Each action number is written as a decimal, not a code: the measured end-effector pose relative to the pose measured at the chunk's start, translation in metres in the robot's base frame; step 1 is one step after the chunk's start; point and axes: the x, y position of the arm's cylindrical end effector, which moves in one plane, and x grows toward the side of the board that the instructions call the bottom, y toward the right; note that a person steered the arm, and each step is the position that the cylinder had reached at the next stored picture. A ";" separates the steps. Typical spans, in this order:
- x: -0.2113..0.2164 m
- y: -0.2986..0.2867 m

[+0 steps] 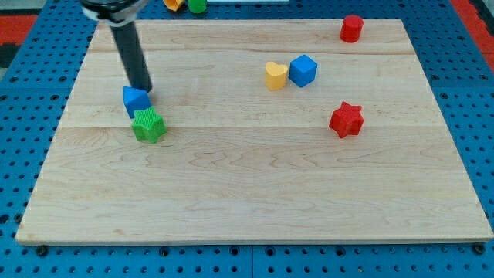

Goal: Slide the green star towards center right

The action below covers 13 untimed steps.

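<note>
The green star (148, 125) lies on the wooden board (255, 193) at the view's left, a little above mid-height. A small blue block (136, 100) touches its upper left side. My tip (142, 89) stands just above the blue block, at its top edge, with the dark rod rising toward the view's top left. The tip is apart from the green star, with the blue block between them.
A yellow heart-like block (275, 76) and a blue cube (303, 70) sit together at upper centre. A red star (346, 119) lies at centre right. A red block (351, 28) sits at the top right. Orange (174, 4) and green (197, 5) blocks lie beyond the board's top edge.
</note>
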 end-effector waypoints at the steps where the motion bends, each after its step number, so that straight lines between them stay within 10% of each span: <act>1: 0.018 0.048; 4: 0.040 -0.020; 9: 0.043 0.028; 10: 0.045 -0.043; 11: 0.098 -0.035; 13: 0.057 0.090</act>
